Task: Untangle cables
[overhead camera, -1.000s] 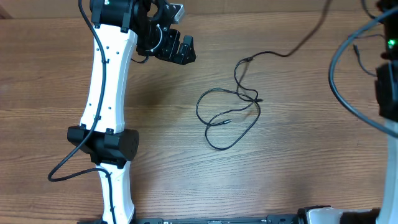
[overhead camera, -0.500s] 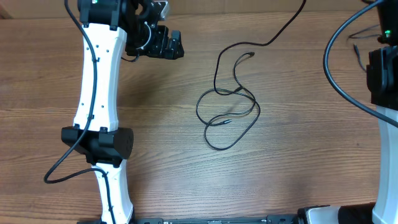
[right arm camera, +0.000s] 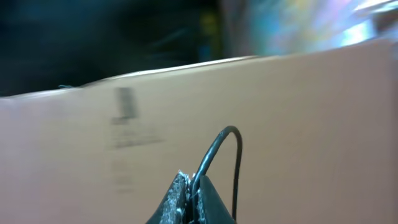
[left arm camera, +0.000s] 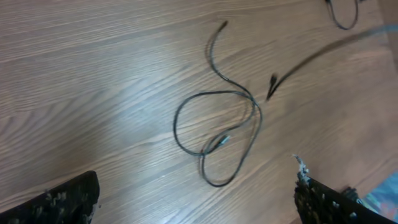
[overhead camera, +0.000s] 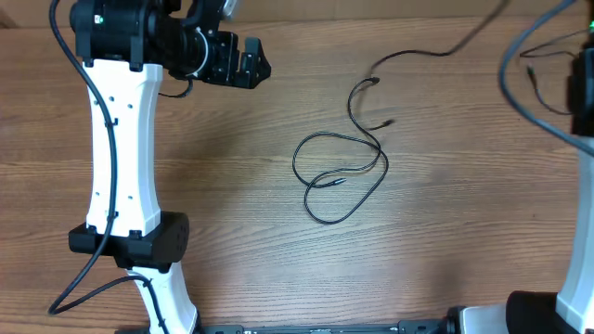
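Black cables (overhead camera: 336, 181) lie looped centrally on the wooden table (overhead camera: 445, 250); right gripper (right arm camera: 191, 186) pinches one strand (right arm camera: 229, 129), left gripper (overhead camera: 249, 67) gapes wide, well apart. Risk: hauling that strand may cinch the crossing loops or drag everything.

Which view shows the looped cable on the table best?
Overhead: the whole looped cable lies unobstructed. The left wrist view shows it too, slightly blurred. The right wrist view shows only another cable, pinched in the right gripper.

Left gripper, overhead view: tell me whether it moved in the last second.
Yes. The left gripper has shifted toward the image's left, farther from the looped cable, which stayed put.
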